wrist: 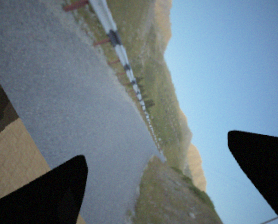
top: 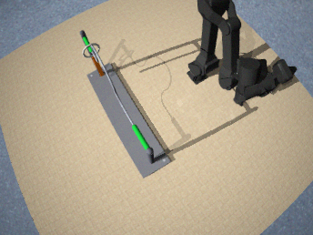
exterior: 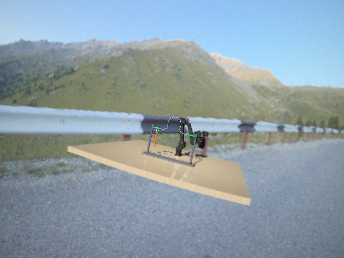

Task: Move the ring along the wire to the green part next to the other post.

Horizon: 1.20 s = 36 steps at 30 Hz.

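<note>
The ring [top: 84,52] hangs around the green part [top: 86,42] [exterior: 156,128] next to the far post [top: 82,33] [exterior: 150,141]. Its orange handle [top: 96,66] [exterior: 155,140] points down. The thin grey wire [top: 119,100] leads to the other green part [top: 140,137] [exterior: 191,135], next to the near post [top: 151,157] [exterior: 193,154]. My gripper [top: 267,86] [wrist: 157,151] is open and empty, on the far side of the arm from the wire. It is well away from the ring and handle, and neither shows in the wrist view.
The posts stand on a long grey base plate [top: 122,116] [exterior: 167,158] on the wooden table top [top: 68,134] [exterior: 220,179]. The black arm [top: 208,38] [exterior: 182,137] is folded upright beside it. Shadows of the posts and wire lie on the table. The wrist view shows mostly road, hills and sky.
</note>
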Motion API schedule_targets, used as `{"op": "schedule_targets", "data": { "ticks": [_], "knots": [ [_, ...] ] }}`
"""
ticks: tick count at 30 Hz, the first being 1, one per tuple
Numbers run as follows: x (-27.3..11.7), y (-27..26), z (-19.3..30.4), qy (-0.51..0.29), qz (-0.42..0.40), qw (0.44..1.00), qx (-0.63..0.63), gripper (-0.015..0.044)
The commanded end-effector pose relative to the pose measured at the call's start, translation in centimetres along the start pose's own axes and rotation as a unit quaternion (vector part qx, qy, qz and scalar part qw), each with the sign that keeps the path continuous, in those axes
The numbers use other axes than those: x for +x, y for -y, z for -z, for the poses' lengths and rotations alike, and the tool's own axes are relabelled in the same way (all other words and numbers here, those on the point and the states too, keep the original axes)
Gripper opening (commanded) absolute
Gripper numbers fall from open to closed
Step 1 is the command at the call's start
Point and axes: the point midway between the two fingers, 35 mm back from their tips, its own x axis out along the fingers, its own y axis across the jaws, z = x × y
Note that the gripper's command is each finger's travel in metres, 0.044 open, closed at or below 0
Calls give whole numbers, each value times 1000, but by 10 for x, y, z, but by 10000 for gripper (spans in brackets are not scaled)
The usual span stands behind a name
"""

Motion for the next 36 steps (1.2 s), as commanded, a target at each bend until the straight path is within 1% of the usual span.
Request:
{"op": "schedule_targets", "data": {
  "ticks": [1, 3, 9, 16, 23, 29, 36],
  "knots": [
    [-1, 0, 1, -3, 0, 1000, 1, 374],
    [-9, -1, 9, -24, 1, 1000, 9, 321],
    [-47, -3, 42, -117, 12, 992, 44, 164],
    [-99, -7, 70, -224, 34, 970, 85, 160],
    [-156, -10, 86, -326, 67, 935, 123, 160],
    [-207, -14, 90, -407, 103, 895, 152, 160],
    [-265, -20, 83, -494, 153, 837, 181, 160]
  ]
}}
